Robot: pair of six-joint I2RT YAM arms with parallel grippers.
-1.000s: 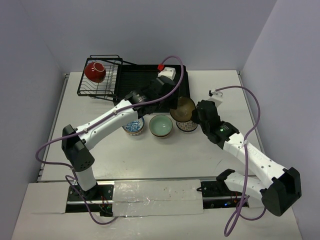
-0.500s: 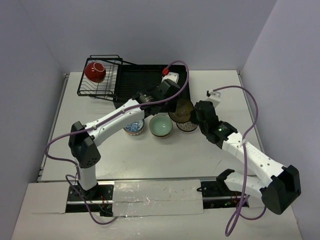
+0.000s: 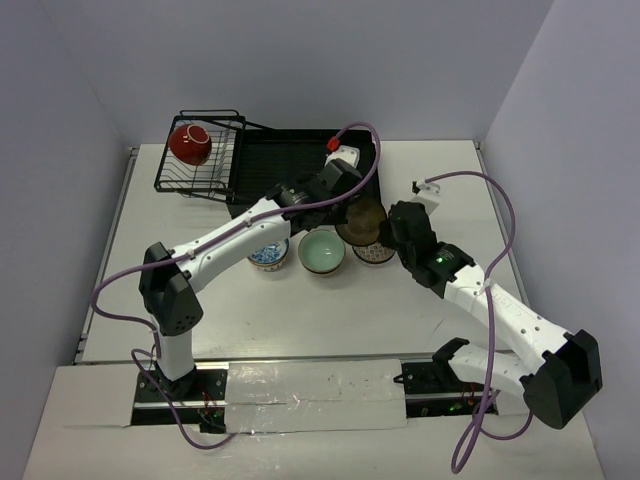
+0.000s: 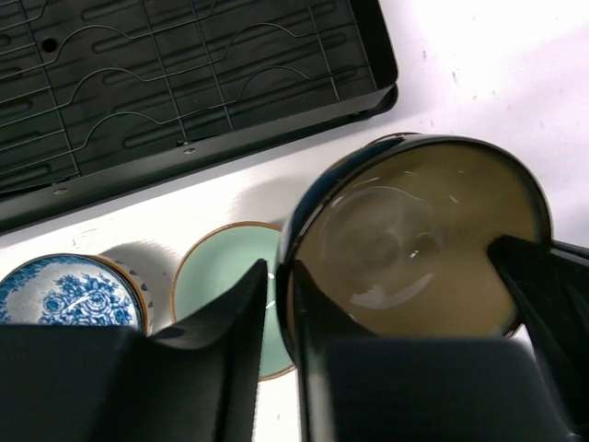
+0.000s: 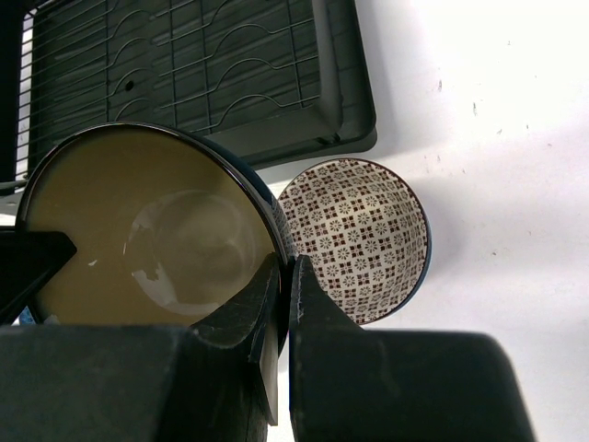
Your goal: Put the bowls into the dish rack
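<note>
Currently we read both grippers as closed on one bowl. The right gripper [image 5: 283, 272] clamps the tan-glazed bowl [image 5: 147, 239] at its rim. The left gripper [image 4: 279, 276] straddles the opposite rim, jaws narrow and touching it. This bowl hangs just beside the dish rack [image 3: 270, 160], partly over the patterned bowl [image 5: 359, 239]. A red bowl [image 3: 190, 142] sits in the wire basket [image 3: 225, 160].

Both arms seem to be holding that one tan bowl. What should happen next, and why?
Probably the right gripper should let go. The left gripper appears to pinch the opposite rim of the tan bowl too, and it sits on the side nearer the dish rack.
</note>
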